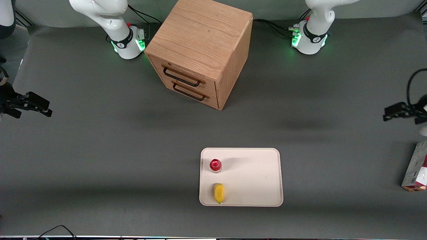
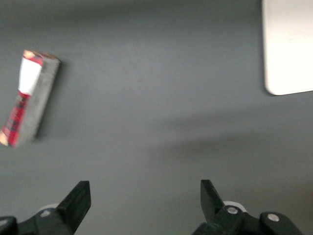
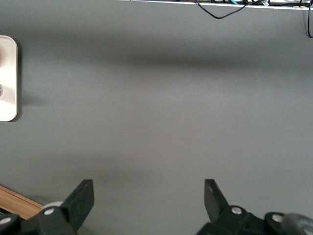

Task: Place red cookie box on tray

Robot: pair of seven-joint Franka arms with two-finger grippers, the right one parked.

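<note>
Fingers (image 2: 80, 198) of the gripper (image 1: 400, 111) stand wide apart and empty, poised high over the counter (image 1: 100, 160) for a reach. Box (image 1: 416, 166) lies at the working arm's end, well apart from the tray (image 1: 260, 173), nearer the camera than the gripper.

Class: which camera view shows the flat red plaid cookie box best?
The left wrist view: the flat red plaid cookie box shows whole, clear of the open gripper. The front view crops it at the picture's edge; the right wrist view misses it.
</note>
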